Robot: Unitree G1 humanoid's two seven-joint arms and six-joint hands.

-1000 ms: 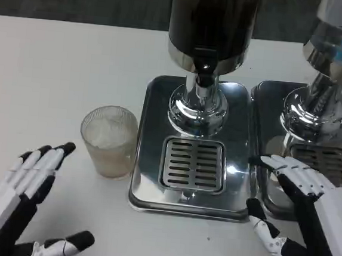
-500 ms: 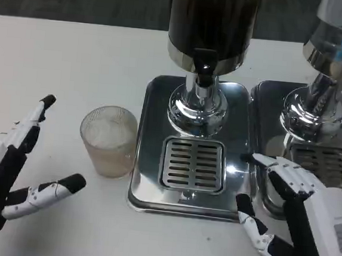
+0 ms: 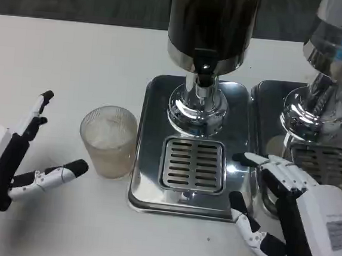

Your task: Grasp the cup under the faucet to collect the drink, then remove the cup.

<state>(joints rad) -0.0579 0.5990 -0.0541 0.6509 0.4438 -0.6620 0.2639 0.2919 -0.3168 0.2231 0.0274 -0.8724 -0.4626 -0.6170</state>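
At the far left we see the left hand (image 3: 9,162) released, fingers spread, near the cup (image 3: 109,140) but apart from it. The cup stands upright on the white surface (image 3: 75,60), just beside the drip tray (image 3: 151,186), not under the faucet (image 3: 203,77). The right hand (image 3: 295,217) hangs released at the tray's right edge.
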